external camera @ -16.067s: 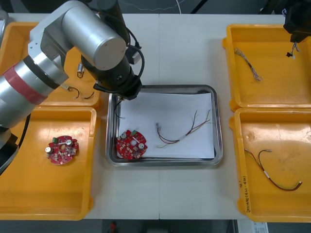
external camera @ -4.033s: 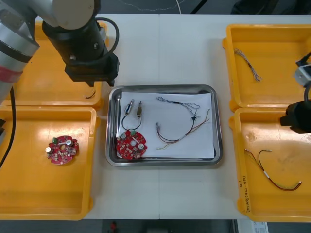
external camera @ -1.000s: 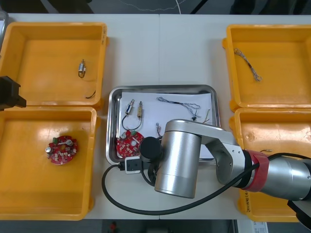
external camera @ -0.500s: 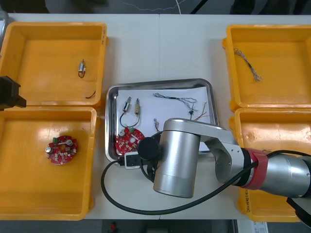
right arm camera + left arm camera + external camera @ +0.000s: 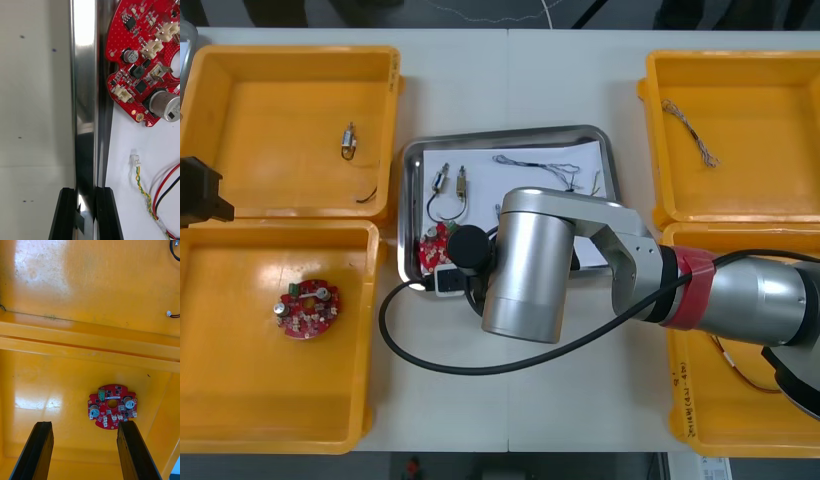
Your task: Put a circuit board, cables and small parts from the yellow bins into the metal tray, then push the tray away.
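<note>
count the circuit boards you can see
2. One board lies in the near left bin. The other is at the near left corner of the tray, partly covered by the right arm. More could be hidden under that arm.

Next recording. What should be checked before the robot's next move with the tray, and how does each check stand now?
1. Hold on the metal tray: ok, the right gripper is shut on its rim.
2. A circuit board in the tray: ok.
3. The cables in the tray: ok.
4. The small metal parts in the tray: ok, two.
5. Tray square to the table: not ok, slightly skewed.
6. The left gripper out of the way: ok, open over a yellow bin at the left.
</note>
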Tool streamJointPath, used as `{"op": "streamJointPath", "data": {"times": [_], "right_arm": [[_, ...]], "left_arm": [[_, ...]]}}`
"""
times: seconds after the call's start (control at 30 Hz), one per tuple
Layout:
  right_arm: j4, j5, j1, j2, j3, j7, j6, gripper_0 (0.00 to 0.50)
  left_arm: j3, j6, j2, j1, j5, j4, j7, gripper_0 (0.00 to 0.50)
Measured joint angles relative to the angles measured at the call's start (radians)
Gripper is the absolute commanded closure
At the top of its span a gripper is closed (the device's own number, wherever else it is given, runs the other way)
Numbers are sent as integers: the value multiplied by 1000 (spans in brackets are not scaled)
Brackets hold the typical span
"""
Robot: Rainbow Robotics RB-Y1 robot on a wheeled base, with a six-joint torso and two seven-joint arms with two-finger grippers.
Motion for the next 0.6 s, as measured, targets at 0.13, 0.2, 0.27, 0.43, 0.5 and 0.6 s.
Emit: {"op": "streamJointPath", "data": {"times": [0.13, 0.2, 0.27, 0.43, 0.5, 0.6], "right_arm": [[42, 0, -39, 0, 1, -8, -8, 500], [67, -1, -60, 1, 2, -8, -12, 500], [90, -1, -80, 1, 2, -8, -22, 500], [141, -3, -109, 7, 2, -9, -64, 500], [170, -5, -121, 15, 2, -9, -84, 500], [218, -26, -145, 29, 2, -9, -99, 500]], "left_arm": [[0, 0, 0, 0, 0, 0, 0, 0], [0, 0, 0, 0, 0, 0, 0, 0], [0, 0, 0, 0, 0, 0, 0, 0], [0, 0, 0, 0, 0, 0, 0, 0], [0, 0, 0, 0, 0, 0, -1, 0], [0, 0, 0, 0, 0, 0, -1, 0]]}}
